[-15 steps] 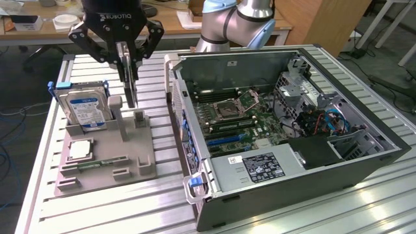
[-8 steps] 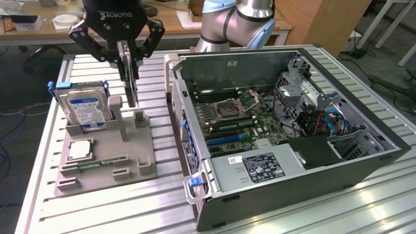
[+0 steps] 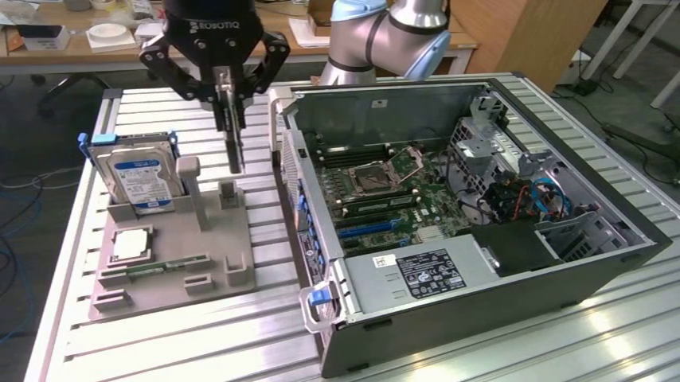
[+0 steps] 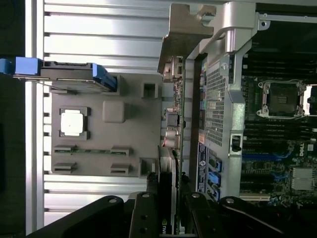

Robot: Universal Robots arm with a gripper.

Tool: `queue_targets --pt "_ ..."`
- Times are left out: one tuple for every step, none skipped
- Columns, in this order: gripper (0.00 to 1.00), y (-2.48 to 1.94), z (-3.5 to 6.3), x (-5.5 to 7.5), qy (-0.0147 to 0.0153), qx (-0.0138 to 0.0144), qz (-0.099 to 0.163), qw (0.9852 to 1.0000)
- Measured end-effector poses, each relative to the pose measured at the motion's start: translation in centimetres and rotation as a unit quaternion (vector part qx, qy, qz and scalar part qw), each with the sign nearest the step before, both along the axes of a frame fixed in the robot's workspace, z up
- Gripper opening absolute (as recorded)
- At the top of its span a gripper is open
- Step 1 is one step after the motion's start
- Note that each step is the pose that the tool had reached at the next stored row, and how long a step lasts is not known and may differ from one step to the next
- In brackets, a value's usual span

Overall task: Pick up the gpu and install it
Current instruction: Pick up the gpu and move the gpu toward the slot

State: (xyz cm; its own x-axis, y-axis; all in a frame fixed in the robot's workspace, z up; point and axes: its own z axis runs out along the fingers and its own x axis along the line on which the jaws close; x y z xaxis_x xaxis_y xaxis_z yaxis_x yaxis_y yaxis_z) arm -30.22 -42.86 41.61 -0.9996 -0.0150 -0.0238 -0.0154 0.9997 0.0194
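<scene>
My gripper [image 3: 226, 89] hangs above the grey holder tray [image 3: 170, 278], shut on the gpu [image 3: 234, 139]. The card hangs edge-on from the fingers, its lower end a little above the tray, at the exterior view's left of the open computer case [image 3: 351, 99]. In the wrist view the gpu [image 4: 174, 124] runs as a thin edge from my gripper [image 4: 167, 203] out to its silver bracket [image 4: 185, 29], just beside the case's perforated rear wall [image 4: 215, 104]. The motherboard [image 3: 383, 191] lies exposed inside the case.
On the tray stand a hard drive [image 3: 138, 179] with blue clips, a processor [image 3: 130, 245] and a memory stick [image 3: 165, 267]. A power supply [image 3: 425, 270] fills the case's near end. Cables [image 3: 542, 195] sit at its right. Desks stand behind the slatted table [image 3: 159, 342].
</scene>
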Motion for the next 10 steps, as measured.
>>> queue_targets --pt "0.27 0.0 -0.01 0.3 0.0 0.0 0.0 1.0" --pt "0.27 0.0 -0.01 0.6 0.0 0.0 0.0 1.0" --pt "0.27 0.0 -0.01 0.9 0.0 0.0 0.0 1.0" --pt "0.27 0.0 -0.01 1.1 0.0001 0.0 0.0 1.0" --pt "0.27 0.0 -0.03 1.4 0.0 0.0 -0.001 1.0" --pt "0.27 0.0 -0.04 1.7 0.0 0.0 -0.001 1.0" --pt "0.27 0.0 -0.04 2.0 0.0 0.0 -0.001 1.0" --pt "0.27 0.0 -0.05 2.3 0.0 0.0 -0.001 1.0" --pt "0.27 0.0 -0.05 2.6 0.0 0.0 -0.001 1.0" --pt "0.27 0.0 -0.06 2.8 0.0001 0.0 -0.001 1.0"
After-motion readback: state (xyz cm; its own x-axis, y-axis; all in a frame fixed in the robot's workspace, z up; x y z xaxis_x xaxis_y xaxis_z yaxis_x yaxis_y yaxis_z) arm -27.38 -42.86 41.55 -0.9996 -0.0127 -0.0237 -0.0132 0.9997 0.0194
